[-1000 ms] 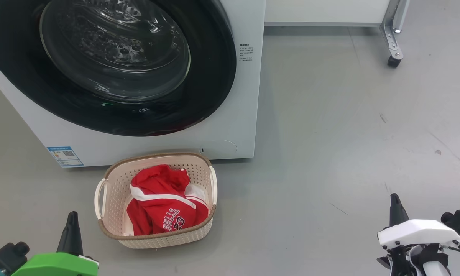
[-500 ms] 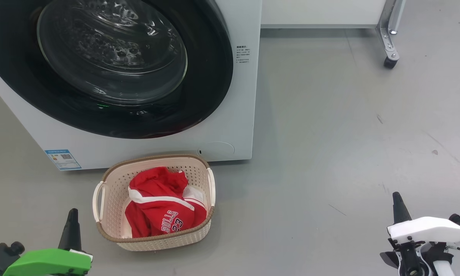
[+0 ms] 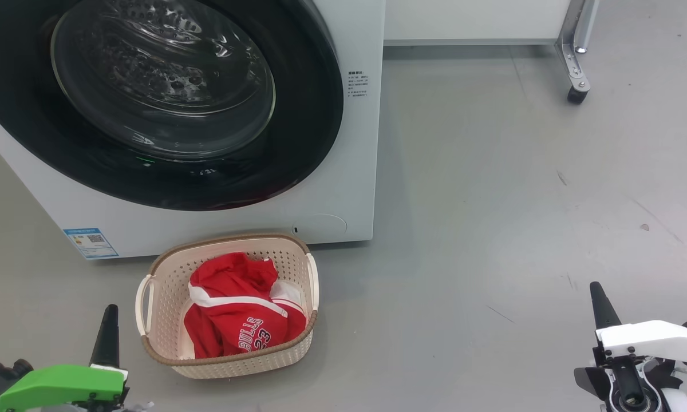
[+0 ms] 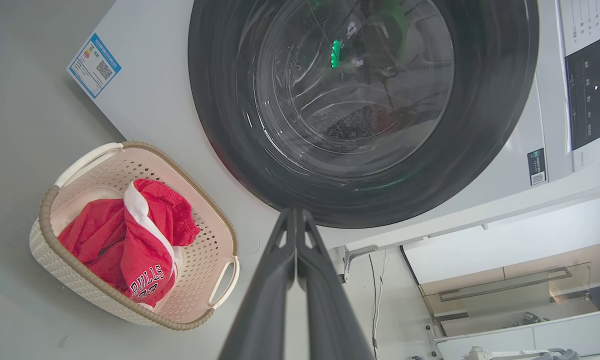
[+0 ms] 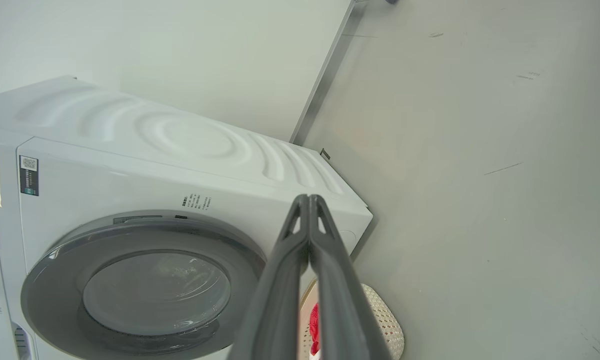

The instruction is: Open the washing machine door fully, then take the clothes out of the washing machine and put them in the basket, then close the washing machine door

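The red clothes (image 3: 240,312) lie crumpled inside the basket (image 3: 229,239). The basket stands on the grey floor (image 3: 492,200), just in front of the washing machine (image 3: 349,171) and below its round door (image 3: 312,114). The door sits closed against the white front. The left gripper (image 3: 110,312) is near the basket, at its left side and not touching it. Its two fingers are pressed together and hold nothing. The right gripper (image 3: 596,289) is well apart on the right, over the floor, also closed and empty.
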You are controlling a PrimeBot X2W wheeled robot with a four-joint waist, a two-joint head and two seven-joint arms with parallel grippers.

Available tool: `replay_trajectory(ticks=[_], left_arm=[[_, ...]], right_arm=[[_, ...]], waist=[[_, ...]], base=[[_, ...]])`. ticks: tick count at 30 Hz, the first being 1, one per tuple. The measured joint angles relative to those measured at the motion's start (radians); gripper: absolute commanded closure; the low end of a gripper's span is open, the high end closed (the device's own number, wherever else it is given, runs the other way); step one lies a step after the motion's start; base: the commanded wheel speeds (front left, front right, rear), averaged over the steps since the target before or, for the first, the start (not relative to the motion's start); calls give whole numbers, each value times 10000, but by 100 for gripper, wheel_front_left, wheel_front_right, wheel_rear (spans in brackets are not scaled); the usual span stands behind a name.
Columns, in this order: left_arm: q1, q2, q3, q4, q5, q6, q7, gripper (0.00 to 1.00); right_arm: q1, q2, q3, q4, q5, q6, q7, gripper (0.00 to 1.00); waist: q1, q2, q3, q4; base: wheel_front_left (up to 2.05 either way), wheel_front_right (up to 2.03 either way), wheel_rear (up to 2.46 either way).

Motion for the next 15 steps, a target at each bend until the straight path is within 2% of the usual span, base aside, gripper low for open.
replay_trajectory(ticks=[15], left_arm=[[-215, -4, 96, 4, -2067, 0, 510, 100]], right_arm=[[-197, -8, -397, -73, 1967, 286, 522, 100]], waist=[[0, 0, -81, -109]], base=[[0, 0, 0]])
